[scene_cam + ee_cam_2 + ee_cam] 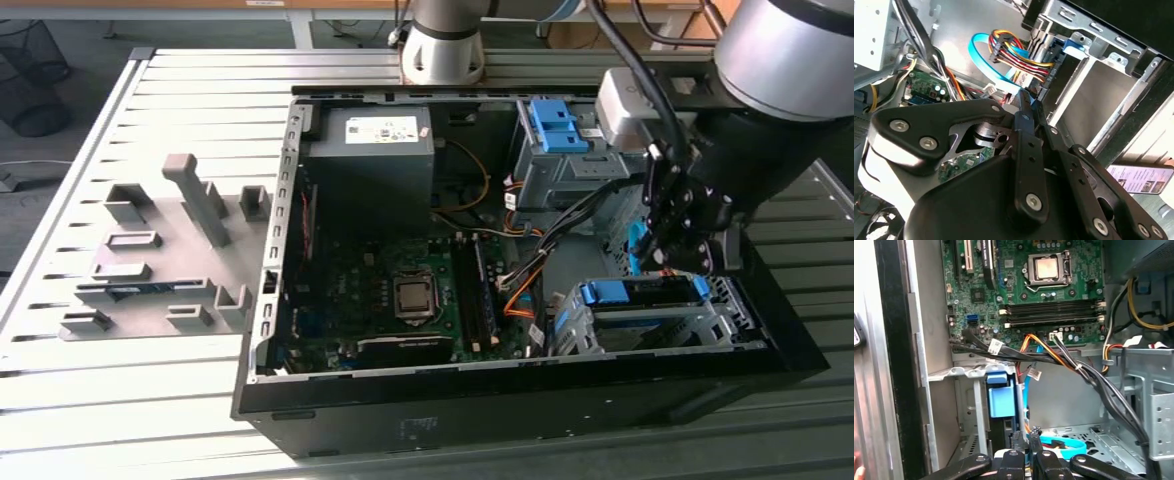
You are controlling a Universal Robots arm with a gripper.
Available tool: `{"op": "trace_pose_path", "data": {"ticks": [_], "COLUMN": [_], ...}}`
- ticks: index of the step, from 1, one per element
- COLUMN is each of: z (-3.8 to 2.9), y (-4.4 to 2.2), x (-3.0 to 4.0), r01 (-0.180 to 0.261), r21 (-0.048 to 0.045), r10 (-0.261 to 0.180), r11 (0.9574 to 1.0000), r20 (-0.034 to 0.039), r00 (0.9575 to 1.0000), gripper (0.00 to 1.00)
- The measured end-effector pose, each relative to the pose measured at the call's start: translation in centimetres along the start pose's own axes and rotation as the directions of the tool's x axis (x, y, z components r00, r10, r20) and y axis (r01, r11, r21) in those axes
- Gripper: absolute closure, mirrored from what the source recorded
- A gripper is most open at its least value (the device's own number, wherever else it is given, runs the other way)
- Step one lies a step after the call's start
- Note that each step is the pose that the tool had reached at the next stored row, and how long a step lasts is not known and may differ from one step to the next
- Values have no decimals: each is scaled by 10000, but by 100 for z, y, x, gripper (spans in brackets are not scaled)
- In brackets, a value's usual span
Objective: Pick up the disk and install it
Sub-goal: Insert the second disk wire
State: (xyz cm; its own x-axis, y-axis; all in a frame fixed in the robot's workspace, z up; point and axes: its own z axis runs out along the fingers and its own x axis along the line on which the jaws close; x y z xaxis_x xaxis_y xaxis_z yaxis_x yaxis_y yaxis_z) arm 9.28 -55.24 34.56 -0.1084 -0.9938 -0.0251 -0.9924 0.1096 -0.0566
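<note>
1. Open computer case point(267, 300) on the slatted table point(134, 400).
2. The gripper point(674, 250) hangs over the drive cage point(654, 325) at the exterior view's right, fingers drawn close together, nothing between them.
3. The disk point(641, 292) sits in that cage, blue carrier up; it looks installed, or nearly.

Open computer case point(534, 400) on slatted tabletop point(134, 400) — fixture blocks point(147, 270) at exterior view's left; inside, power supply point(371, 150) behind motherboard point(400, 300), drive cage point(654, 320) at right
</note>
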Motion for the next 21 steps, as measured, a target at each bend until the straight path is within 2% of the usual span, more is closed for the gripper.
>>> {"op": "trace_pose_path", "data": {"ticks": [6,21], "z": [45,90], "y": [0,-1], "x": [56,84], "r01": [-2,-1], "r21": [17,27], "r10": [2,1], "r11": [10000,10000], "r20": [3,4], "r00": [10000,10000], "gripper": [84,84]}}
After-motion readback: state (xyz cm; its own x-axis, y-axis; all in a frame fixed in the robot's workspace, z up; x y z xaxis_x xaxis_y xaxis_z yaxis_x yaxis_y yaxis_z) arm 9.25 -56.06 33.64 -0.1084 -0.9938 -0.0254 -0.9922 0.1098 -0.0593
